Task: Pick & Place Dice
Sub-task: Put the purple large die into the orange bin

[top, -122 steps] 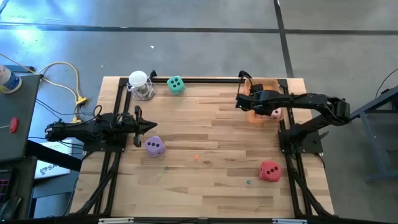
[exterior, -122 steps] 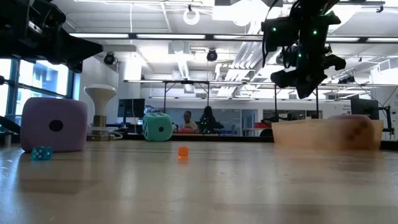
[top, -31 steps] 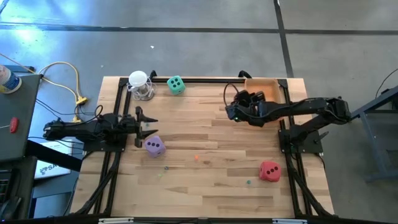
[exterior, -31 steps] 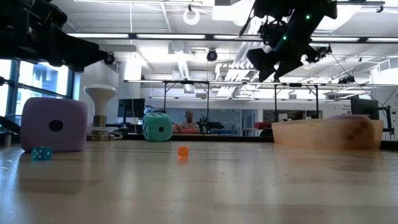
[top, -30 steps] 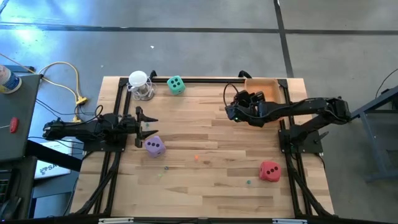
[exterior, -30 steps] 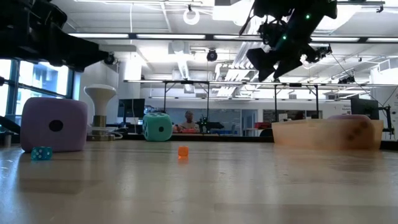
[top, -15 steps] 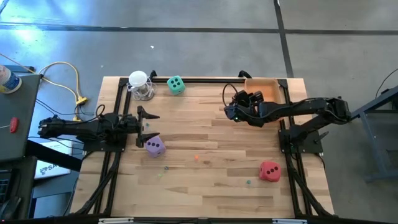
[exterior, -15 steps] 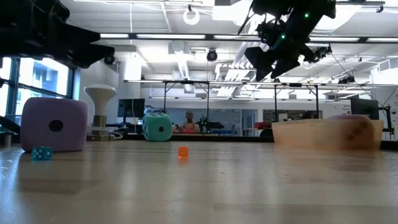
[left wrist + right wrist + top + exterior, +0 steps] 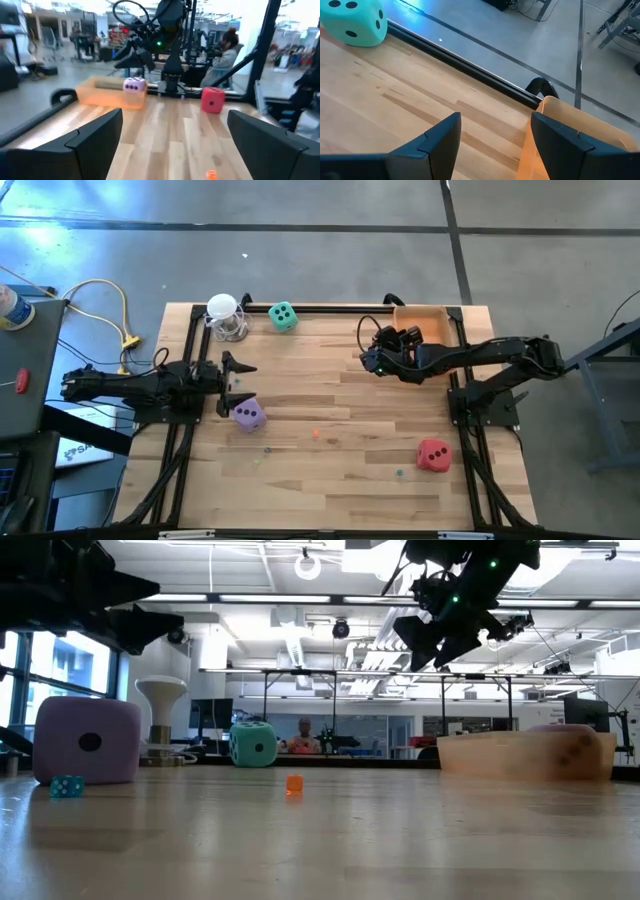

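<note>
The purple die (image 9: 248, 414) rests on the table near the left side. The mint green die (image 9: 283, 316) sits at the far edge and the red die (image 9: 433, 454) at the near right. The pink die (image 9: 133, 85) lies in the orange tray (image 9: 425, 325). My left gripper (image 9: 232, 376) hangs open and level above the table, just on the far side of the purple die, pointing at the table's right. My right gripper (image 9: 368, 358) hovers open and empty to the left of the tray, tilted down.
A white round-topped object (image 9: 226, 317) stands at the far left next to the green die. Tiny beads lie mid-table, an orange one (image 9: 294, 783) and a teal one (image 9: 67, 786). Black frame rails (image 9: 330, 308) run along the table's edges. Bare wood (image 9: 340, 410) lies between the arms.
My left gripper has opened wider and its wrist has rolled slightly, while staying in place beside the purple die. The dice and tray have not moved.
</note>
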### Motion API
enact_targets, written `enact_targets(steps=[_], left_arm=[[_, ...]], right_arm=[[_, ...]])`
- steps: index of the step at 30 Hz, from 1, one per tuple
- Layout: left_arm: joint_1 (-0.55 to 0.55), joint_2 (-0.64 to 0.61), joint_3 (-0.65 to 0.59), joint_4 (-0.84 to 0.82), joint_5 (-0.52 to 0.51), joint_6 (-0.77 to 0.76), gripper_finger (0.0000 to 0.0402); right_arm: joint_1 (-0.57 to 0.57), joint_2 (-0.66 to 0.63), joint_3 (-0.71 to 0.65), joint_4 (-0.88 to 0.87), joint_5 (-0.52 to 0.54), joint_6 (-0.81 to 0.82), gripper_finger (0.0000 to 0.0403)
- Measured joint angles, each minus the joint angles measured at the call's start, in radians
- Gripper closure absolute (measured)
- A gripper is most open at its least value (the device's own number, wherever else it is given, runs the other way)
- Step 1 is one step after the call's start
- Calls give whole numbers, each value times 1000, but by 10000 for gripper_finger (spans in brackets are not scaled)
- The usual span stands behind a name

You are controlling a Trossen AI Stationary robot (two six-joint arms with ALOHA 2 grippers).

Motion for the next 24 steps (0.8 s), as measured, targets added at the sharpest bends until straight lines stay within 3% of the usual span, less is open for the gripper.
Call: enact_targets(steps=[6,12,19,24], left_arm=[[-8,42,22,-58,-2,25,49],[-74,168,167,-226,-18,5,49],[-196,283,317,-391,-215,-16,49],[-317,318,368,-549,-254,-136,49]], right_arm=[[0,0,0,1,0,0,170],[0,0,0,2,0,0,170],[0,0,0,2,0,0,170],[0,0,0,2,0,0,170]])
